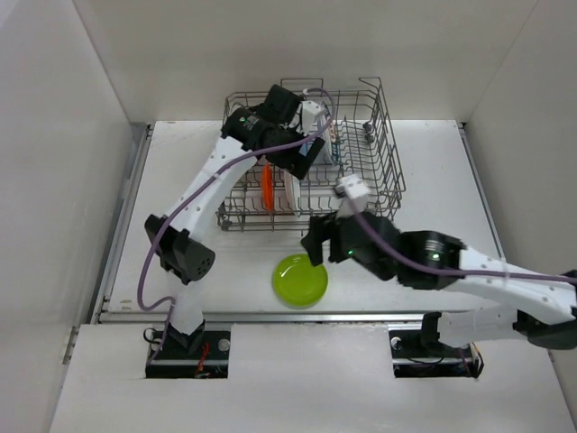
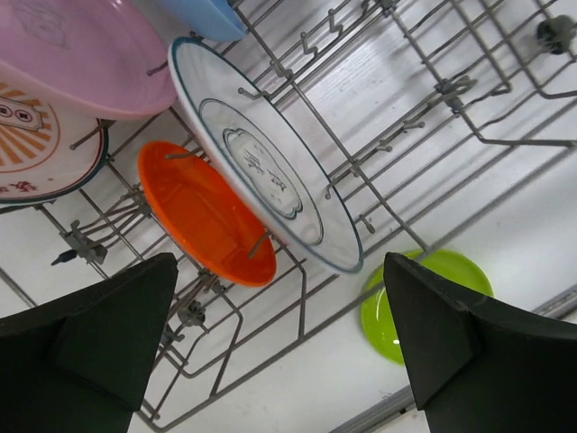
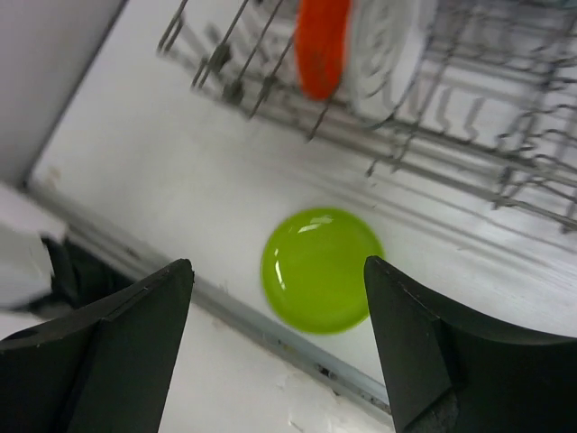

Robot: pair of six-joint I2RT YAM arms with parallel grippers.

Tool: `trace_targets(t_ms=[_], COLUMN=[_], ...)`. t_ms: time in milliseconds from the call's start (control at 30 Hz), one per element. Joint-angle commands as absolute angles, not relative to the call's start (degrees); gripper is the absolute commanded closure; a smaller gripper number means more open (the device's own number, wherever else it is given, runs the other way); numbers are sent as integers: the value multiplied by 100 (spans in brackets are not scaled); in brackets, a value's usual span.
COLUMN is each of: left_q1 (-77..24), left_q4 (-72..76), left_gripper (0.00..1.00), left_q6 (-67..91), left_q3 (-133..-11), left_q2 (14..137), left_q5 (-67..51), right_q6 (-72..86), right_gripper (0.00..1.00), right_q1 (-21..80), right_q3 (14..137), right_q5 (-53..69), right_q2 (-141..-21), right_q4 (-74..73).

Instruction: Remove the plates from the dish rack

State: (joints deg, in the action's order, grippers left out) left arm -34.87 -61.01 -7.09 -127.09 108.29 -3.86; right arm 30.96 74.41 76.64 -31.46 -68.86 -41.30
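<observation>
Table (image 1: 433, 162): white, with the rack at the back and one plate lying in front of it.
Dish rack (image 1: 388, 171): grey wire, most of the plates standing on edge between its tines.
Plates in the rack: pink plate (image 2: 81, 54), a sliver of blue plate (image 2: 203, 13), red-patterned plate (image 2: 36, 144), teal-rimmed white plate (image 2: 270, 171) and orange plate (image 2: 203, 212) just behind it, the two leaning close together.
Lime green plate (image 1: 300, 280): flat on the table near the front edge, out of the rack and touching nothing.
Right gripper (image 3: 278, 266): hangs over the lime plate with jaws spread wide and nothing between them.
Left gripper (image 2: 278, 271): above the rack, jaws spread and empty, the teal-rimmed and orange plates below.
Step in hand: I'd say one plate is unloaded and the next pick is being lined up.
Next move: the left arm would need to come down over one rim – the teal-rimmed plate looks nearest – pinch it, then lift straight up clear of the tines.
</observation>
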Motion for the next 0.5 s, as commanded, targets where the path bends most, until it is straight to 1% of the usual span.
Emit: trace_targets(t_ms=[0,33,133,167,233,267,367,467], left_q1=[-3595,-3682,-3823,-3823,-3972,-3973,-3973,-3973], left_q4=[-6144,-6196,-6354,-6354,-6415,-6486,-6609,-6671], left_gripper=[3,5,12,14,21,26,32,56], left_q6=[-475,-475,-413,-361,-256,-98,61,132], left_q3=[-13094,-13183,-13324,-13324,-13324,-13324,-13324,-13324], left_q2=[11205,11293,11505,11574,11733,11786,11917,11970], left_q5=[482,588,729,886,1650,1835,2153,2153], right_q6=[4032,4165,4411,4464,4710,4833,5220,5405], right_gripper=[18,18,18,18,18,18,18,18], right_q1=[7076,6875,6680,6610,6609,6557,6495,6495], right_q3=[7532,7584,7637,7638,7585,7463,7295,7138], right_q5=[-4181,-4271,-4394,-4395,-4595,-4649,-4649,-4649], right_q2=[-6426,-6225,-6082,-6021,-6021,-6021,-6021,-5906], right_q4=[-4568,-4666,-4807,-4903,-5149,-5229,-5369,-5370])
